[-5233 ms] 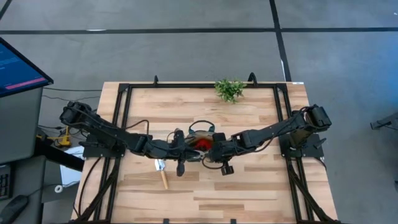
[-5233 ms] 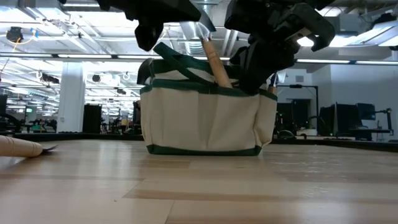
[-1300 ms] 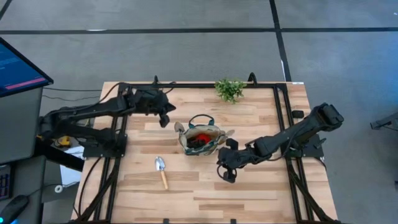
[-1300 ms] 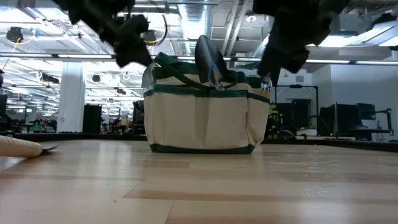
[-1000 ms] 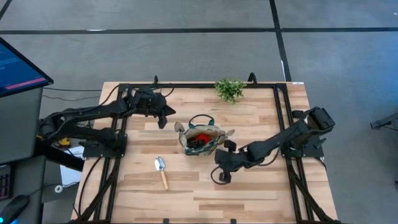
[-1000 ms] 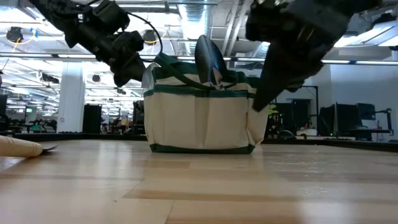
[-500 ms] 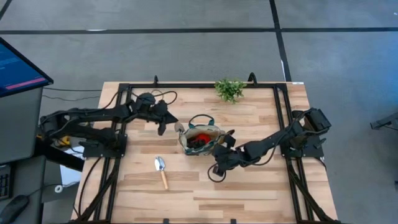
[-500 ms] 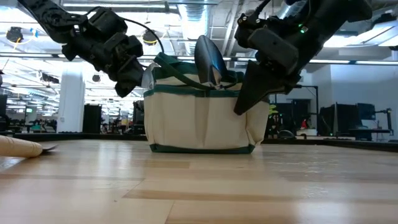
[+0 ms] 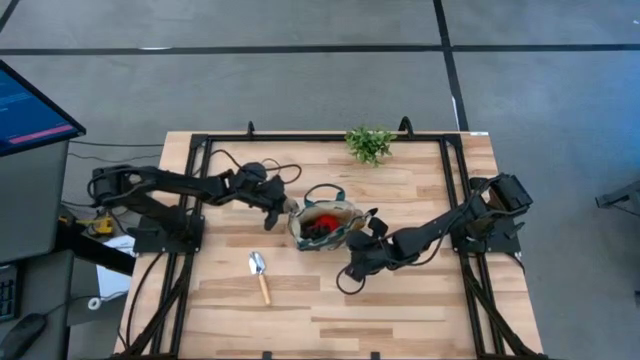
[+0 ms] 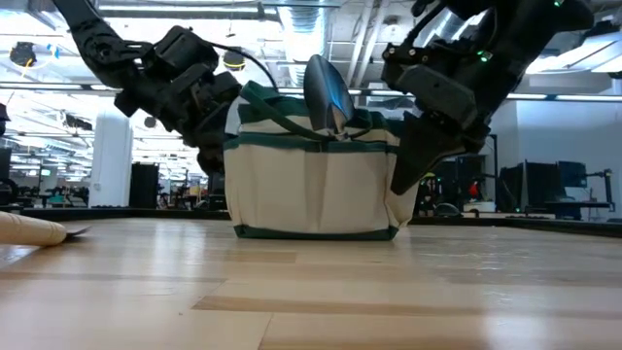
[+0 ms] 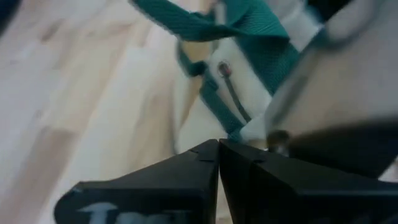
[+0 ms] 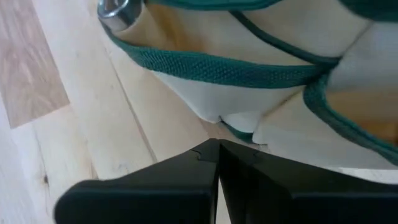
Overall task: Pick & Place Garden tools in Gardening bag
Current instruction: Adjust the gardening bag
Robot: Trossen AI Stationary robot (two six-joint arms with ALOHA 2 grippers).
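The gardening bag (image 9: 297, 232) stands mid-table with trowel blades (image 10: 327, 89) sticking up out of it and a red item (image 9: 326, 218) inside. One more trowel (image 9: 260, 274) lies flat on the table, near and left of the bag. My left gripper (image 9: 287, 209) is shut, its tips at the bag's left side (image 11: 200, 118). My right gripper (image 9: 352, 250) is shut and slants down at the bag's near right wall (image 12: 249, 99), close to the base. My left gripper's shut tips (image 11: 219, 144) stand right at the bag's side wall, beside the green trim; I cannot tell whether they touch it. My right gripper's shut tips (image 12: 217, 143) sit just under a fold of the bag's lower wall; touching or not, I cannot tell.
A leafy green sprig (image 9: 370, 143) lies at the table's far edge. A black frame (image 9: 200, 190) runs round the table's sides. Open wood shows along the near edge (image 9: 330, 320). A monitor (image 9: 30, 105) stands off the table's left.
My left gripper has come down from over the bag toward the bag's left side, tipping downward, and stays shut. My right gripper has rolled and tipped at the bag's near right side, and stays shut. The bag and the loose trowel have kept still.
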